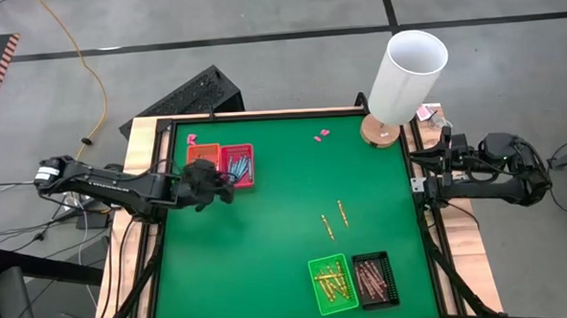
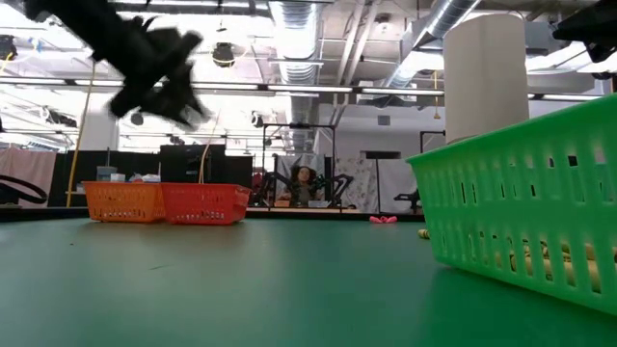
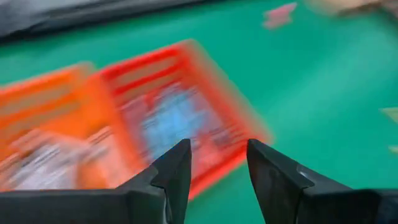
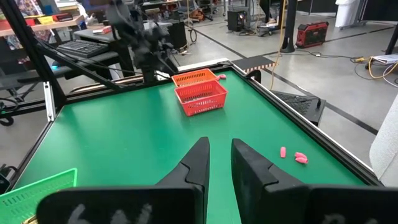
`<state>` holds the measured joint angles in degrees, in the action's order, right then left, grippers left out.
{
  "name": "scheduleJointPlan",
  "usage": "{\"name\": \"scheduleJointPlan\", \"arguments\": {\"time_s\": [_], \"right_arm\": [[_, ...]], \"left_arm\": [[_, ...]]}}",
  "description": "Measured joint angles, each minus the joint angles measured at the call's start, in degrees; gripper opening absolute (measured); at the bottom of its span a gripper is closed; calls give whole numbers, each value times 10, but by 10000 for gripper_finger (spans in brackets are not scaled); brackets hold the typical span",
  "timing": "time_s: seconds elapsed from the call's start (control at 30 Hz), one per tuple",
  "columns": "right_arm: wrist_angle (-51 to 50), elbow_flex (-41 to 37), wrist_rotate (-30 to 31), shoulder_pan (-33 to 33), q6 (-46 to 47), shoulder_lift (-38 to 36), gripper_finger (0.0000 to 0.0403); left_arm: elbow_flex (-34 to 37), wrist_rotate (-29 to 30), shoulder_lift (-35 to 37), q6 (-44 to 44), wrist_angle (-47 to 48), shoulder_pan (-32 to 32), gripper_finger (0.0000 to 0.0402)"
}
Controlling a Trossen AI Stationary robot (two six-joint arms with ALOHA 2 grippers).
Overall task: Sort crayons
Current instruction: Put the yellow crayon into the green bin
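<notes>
The left gripper (image 1: 218, 188) hangs above the green table (image 1: 267, 227), just by the red plastic basket (image 1: 238, 166) holding blue crayons (image 1: 240, 166); its fingers (image 3: 177, 171) stand apart with nothing between them. An orange basket (image 1: 202, 153) touches the red one, largely hidden under the arm. Two loose yellow crayons (image 1: 335, 218) lie mid-table, well apart from either gripper. More yellow ones fill the green basket (image 1: 332, 284); brown-red crayons (image 1: 370, 278) fill the black basket (image 1: 376, 280). The right gripper (image 4: 219, 163) waits at the table's right edge, fingers slightly apart, empty. The left wrist view is smeared.
</notes>
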<state>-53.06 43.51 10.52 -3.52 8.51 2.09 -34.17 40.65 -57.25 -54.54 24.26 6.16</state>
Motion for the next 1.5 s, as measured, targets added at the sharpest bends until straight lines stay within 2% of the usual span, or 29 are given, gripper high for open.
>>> {"name": "scheduleJointPlan", "arguments": {"time_s": [0.13, 0.33, 0.47, 0.6, 0.73, 1.0, 1.1, 1.27, 1.5], "right_arm": [[0, 0, 0, 0, 0, 0, 68], [0, 0, 0, 0, 0, 0, 68], [0, 0, 0, 0, 0, 0, 68], [0, 0, 0, 0, 0, 0, 68], [0, 0, 0, 0, 0, 0, 68], [0, 0, 0, 0, 0, 0, 68], [0, 0, 0, 0, 0, 0, 68], [0, 0, 0, 0, 0, 0, 68], [0, 0, 0, 0, -1, 0, 68]], "left_arm": [[0, -36, -13, 169, -221, 13, 140], [0, -154, -100, 391, -533, 40, 140], [-32, -214, -182, 436, -611, 44, 140], [-97, -252, -267, 446, -611, 42, 140], [-181, -321, -356, 486, -598, 41, 140], [-381, -416, -482, 564, -429, 21, 139], [-439, -461, -518, 579, -395, 9, 139], [-501, -512, -562, 611, -358, -6, 139], [-523, -525, -617, 664, -339, -17, 139]]}}
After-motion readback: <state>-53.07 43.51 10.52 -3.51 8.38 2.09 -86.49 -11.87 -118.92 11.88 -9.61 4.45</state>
